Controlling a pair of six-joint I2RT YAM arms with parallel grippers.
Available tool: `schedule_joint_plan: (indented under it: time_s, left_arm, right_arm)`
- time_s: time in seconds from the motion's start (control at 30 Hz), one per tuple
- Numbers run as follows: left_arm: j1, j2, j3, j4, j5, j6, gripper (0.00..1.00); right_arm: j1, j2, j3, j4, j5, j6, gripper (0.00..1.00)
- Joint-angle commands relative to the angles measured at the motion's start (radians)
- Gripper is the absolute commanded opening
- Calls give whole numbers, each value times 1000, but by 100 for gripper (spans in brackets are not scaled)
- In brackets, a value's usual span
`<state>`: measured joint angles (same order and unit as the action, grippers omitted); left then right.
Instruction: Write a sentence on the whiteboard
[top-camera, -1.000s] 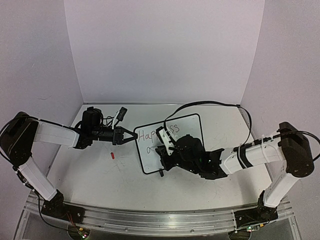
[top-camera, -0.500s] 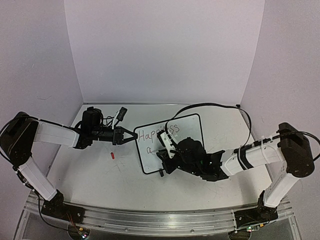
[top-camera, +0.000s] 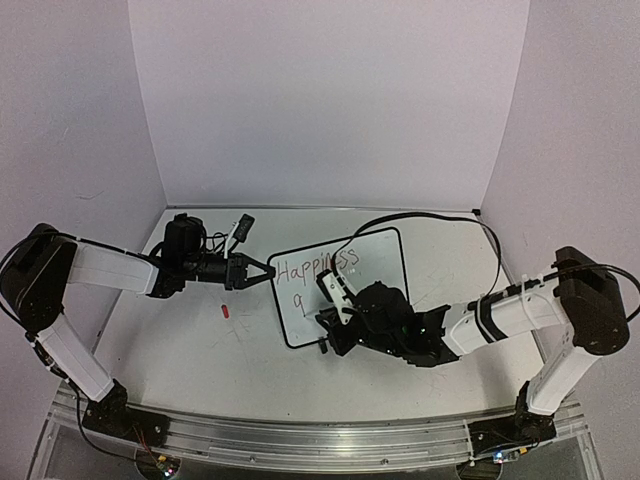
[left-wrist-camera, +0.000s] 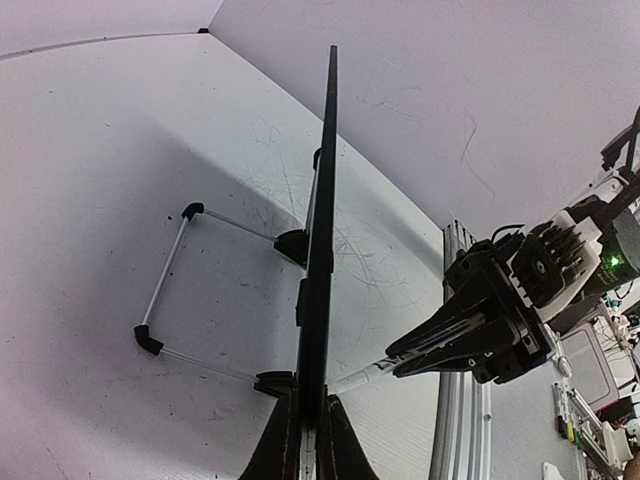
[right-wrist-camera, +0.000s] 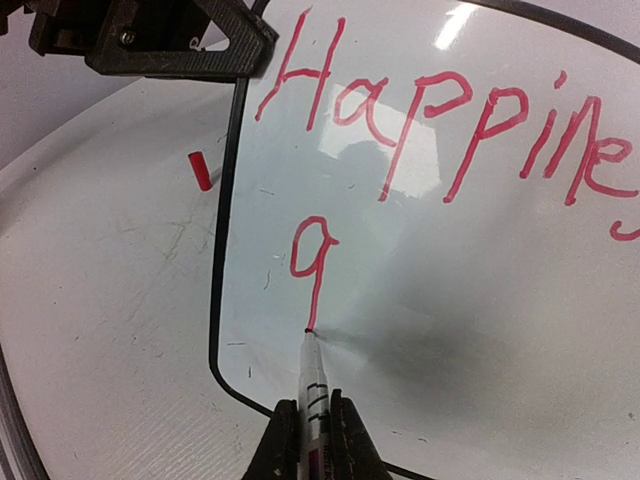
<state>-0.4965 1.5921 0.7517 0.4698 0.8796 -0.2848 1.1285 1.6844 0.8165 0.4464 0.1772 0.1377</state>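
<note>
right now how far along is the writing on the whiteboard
Done: "Happiness" stands in red on the whiteboard, top line. In hand: the right gripper holds the marker, tip at the tail of a "g" starting line two, while the left gripper clamps the board's edge. Left: the rest of that line.

The right hand (top-camera: 333, 300) hides the near right corner of the whiteboard (top-camera: 378, 252); the sentence (right-wrist-camera: 445, 110) runs off the wrist view's right edge.

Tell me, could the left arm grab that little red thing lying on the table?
Probably not right now: the left claw is shut on the whiteboard edge. The red piece lies uncovered on the table nearby, so it would likely be reachable once the claw lets go.
</note>
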Motion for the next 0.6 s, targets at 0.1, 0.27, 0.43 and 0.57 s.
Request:
schedule_joint_plan:
  time_s: [0.1,0.27,0.43,0.57]
  left_arm:
    - [-7,7,23,-30,20,24,0]
    - [-7,6,23,-31,19,24,0]
    - [-7,2,20,-31,18,23,0]
    - [-7,3,20,-32,18,24,0]
  right_arm:
    - [14,17,14,-2,0,20,0]
    - [16,34,37,8,-2,21,0]
    - [17,52,64,20,4,17,0]
    - [17,51,77,26,24,16,0]
